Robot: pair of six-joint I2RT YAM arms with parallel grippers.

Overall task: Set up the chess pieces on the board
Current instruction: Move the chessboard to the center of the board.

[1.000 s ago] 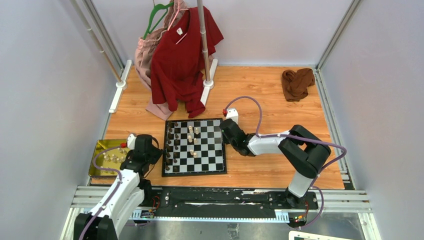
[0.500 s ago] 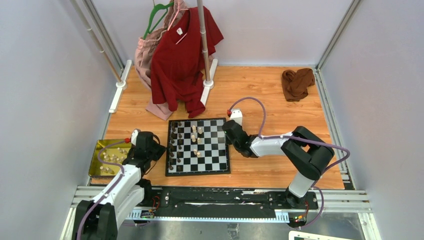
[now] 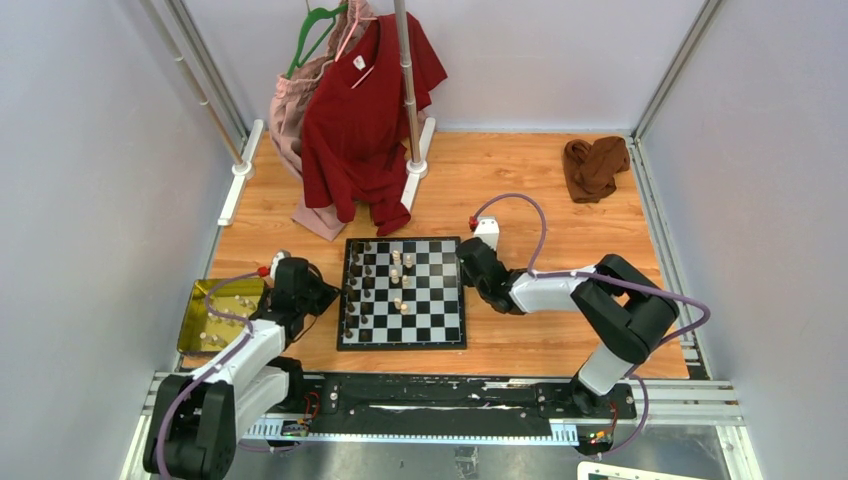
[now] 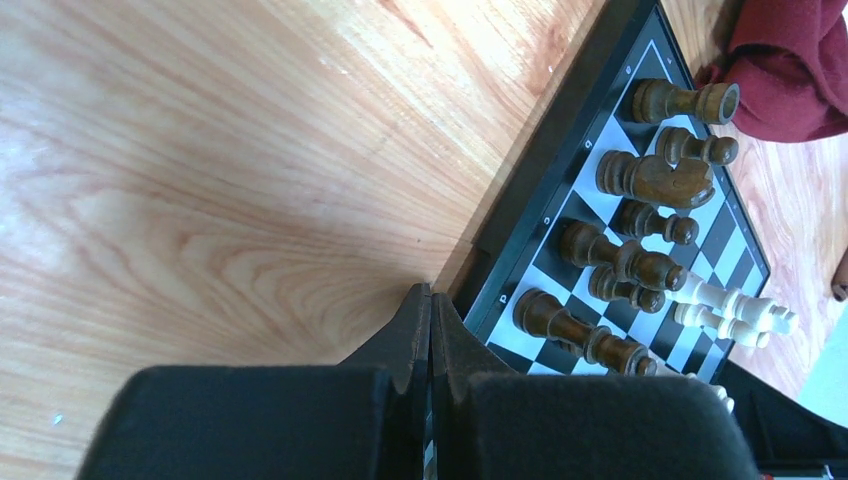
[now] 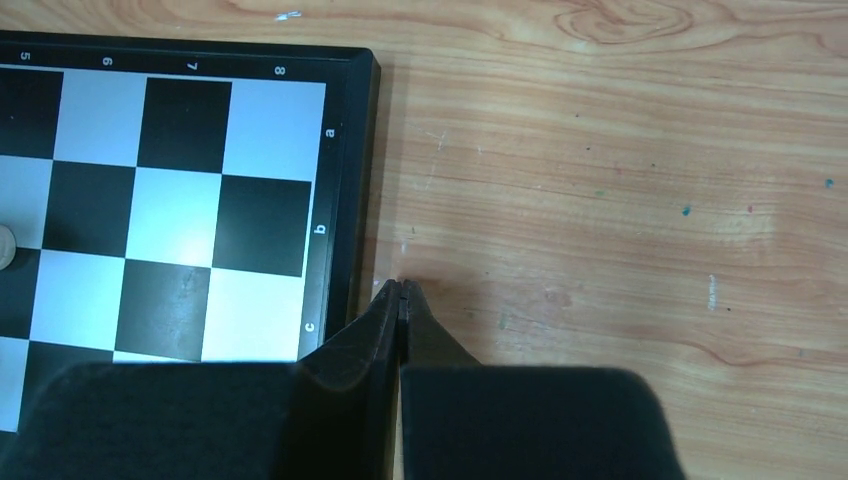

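The board (image 3: 440,300) lies flat near the middle of the bench's (image 3: 530,335) near edge, between the two arms. The left gripper (image 4: 430,300) is clenched with nothing between its fingers. Its tips are low over the wood, right against the black border on the board's left side. The right gripper (image 5: 401,290) is also clenched and empty. Its tips rest on or just above the wood, just beside the border on the board's right side, level with the letters b and c.

The dark pieces (image 4: 650,180) stand upright in the two columns of squares nearest the board's left edge. A few cream pieces (image 4: 735,305) stand near the middle of the board, just beyond the dark ones. The squares along the right edge are bare.

A gold tin (image 3: 190,325) sits at the bench's near left corner, well apart from the board, with small light pieces lying in it. At the far edge, left of centre, a red shirt (image 3: 365,120) hangs on a rack, its hem close to the board's far left corner. A brown cloth (image 3: 595,165) lies crumpled in the far right corner.
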